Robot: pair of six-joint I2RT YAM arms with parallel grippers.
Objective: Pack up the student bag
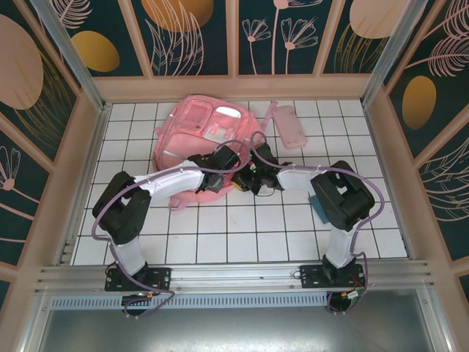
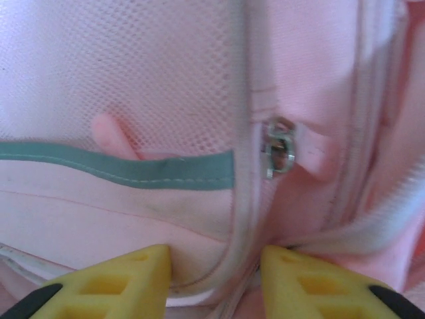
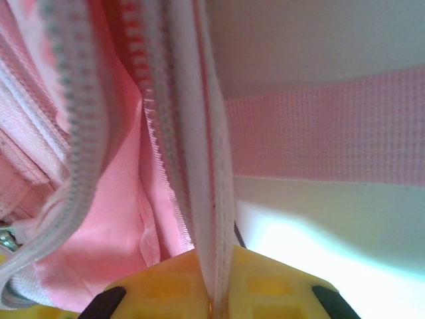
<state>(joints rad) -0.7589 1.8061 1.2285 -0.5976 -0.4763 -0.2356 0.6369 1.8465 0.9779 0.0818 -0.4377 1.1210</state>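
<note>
Pink backpack point(image 1: 201, 132) lies flat on the tiled table point(image 1: 293, 235), far centre, with the pencil pouch point(image 1: 289, 126) just beside it on the right. Right gripper point(image 3: 214, 262) is clamped tight on the white zip edge point(image 3: 212, 166), probably to keep the mouth taut. Left gripper point(image 2: 214, 266) is partly open, yellow fingers point(image 2: 133, 272) either side of the bag's seam below the mesh pocket point(image 2: 133, 80) and zip pull point(image 2: 279, 146), not clearly pinching. It looks like a second hold to spread the opening

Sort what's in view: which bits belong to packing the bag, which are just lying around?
In the job: student bag; right hand, shut on its zipper edge; left hand, at its mesh pocket.
Lying about: pink pouch right of the bag, untouched; blue item beside the right arm, mostly hidden.
</note>
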